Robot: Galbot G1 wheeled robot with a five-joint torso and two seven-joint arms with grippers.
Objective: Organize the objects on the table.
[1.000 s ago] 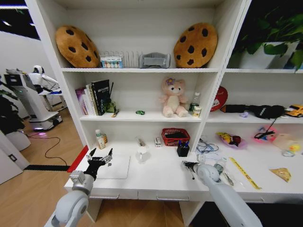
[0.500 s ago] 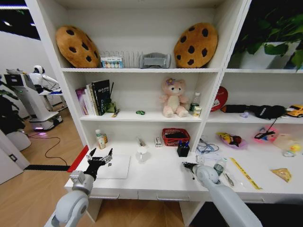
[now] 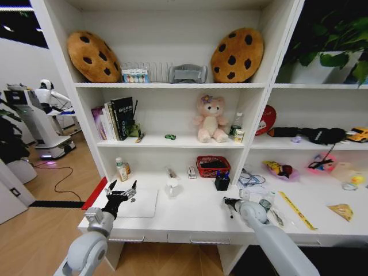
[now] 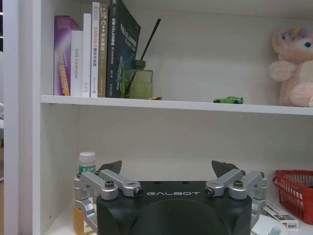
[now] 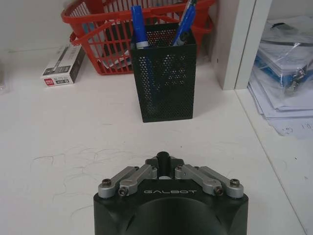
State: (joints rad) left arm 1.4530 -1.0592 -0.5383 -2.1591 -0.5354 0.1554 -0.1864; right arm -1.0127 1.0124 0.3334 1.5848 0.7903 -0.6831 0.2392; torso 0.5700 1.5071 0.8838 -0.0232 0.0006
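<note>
The right tool (image 5: pixel 164 161) is clenching a dark pen (image 5: pixel 164 159) above the counter (image 3: pixel 195 215), facing the black pen cup (image 5: pixel 166 73); it should be rising above the rim, then descending vertically. The left tool (image 3: pixel 121 190) is hovering, released, over the laptop (image 3: pixel 140 202).

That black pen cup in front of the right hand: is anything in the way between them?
Nothing visible. Bare table lies between the right hand, shut on a dark pen-like thing, and the black pen cup. The red basket sits behind the cup.
</note>
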